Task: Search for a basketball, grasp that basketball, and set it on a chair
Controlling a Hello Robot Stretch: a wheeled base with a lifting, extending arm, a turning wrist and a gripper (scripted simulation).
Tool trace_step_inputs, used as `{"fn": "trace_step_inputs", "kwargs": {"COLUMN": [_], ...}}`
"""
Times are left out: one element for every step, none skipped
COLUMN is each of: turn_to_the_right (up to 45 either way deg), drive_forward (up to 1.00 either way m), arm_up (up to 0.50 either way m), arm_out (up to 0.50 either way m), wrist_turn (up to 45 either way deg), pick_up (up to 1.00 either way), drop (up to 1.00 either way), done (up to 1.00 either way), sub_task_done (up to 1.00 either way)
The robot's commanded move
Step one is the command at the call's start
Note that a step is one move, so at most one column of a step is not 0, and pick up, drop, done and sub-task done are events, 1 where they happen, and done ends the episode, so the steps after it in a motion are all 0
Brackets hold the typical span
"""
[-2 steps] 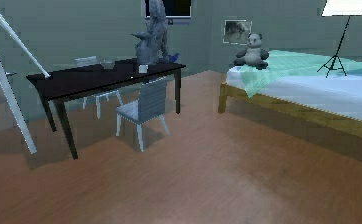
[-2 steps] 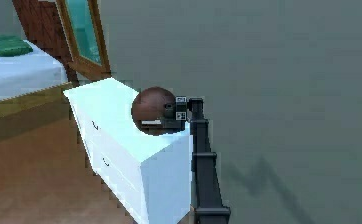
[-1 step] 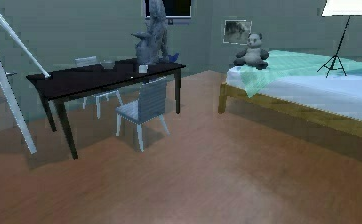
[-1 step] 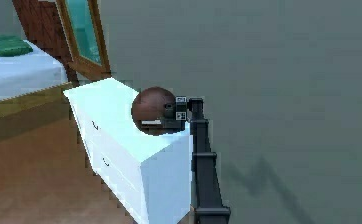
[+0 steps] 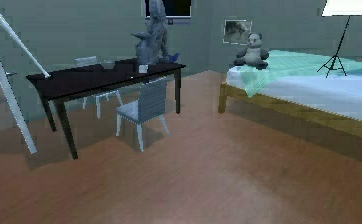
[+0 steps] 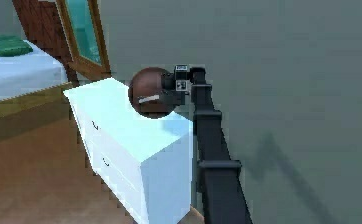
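The basketball [image 6: 139, 88], a dark reddish-brown sphere, shows at the far back corner of a white dresser [image 6: 119, 135] in my arm side view. The gripper [image 6: 161, 93] sits right against the ball's right side at the end of the arm [image 6: 217, 160]. With the dresser top just under and behind the ball, I can't tell whether the gripper holds it or whether the ball rests on the top. The dresser shows two drawer fronts, both flush, so I can't see what is in them. Left of the dresser is a bed [image 6: 19, 75] with a green pillow [image 6: 7, 45], and behind it a wood-framed panel [image 6: 81, 35]. In my forward view a pale chair [image 5: 146, 108] is tucked at a dark table [image 5: 89, 80]. The table carries a small pale item [image 5: 144, 67] I can't identify, and a grey statue [image 5: 155, 35] rises at its far side. To the right, a panda toy [image 5: 252, 50] sits on the same bed [image 5: 309, 85], near a tripod lamp [image 5: 337, 45].
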Motion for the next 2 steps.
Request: {"fn": "trace_step_inputs", "kwargs": {"turn_to_the_right": [0.0, 0.0], "drive_forward": [0.00, 0.00], "arm_up": [0.06, 0.00], "arm_out": [0.00, 0.00], "wrist_turn": [0.0, -45.0], "pick_up": [0.00, 0.00], "drop": [0.00, 0.00], "done": [0.00, 0.00], "sub_task_done": [0.00, 0.00]}}
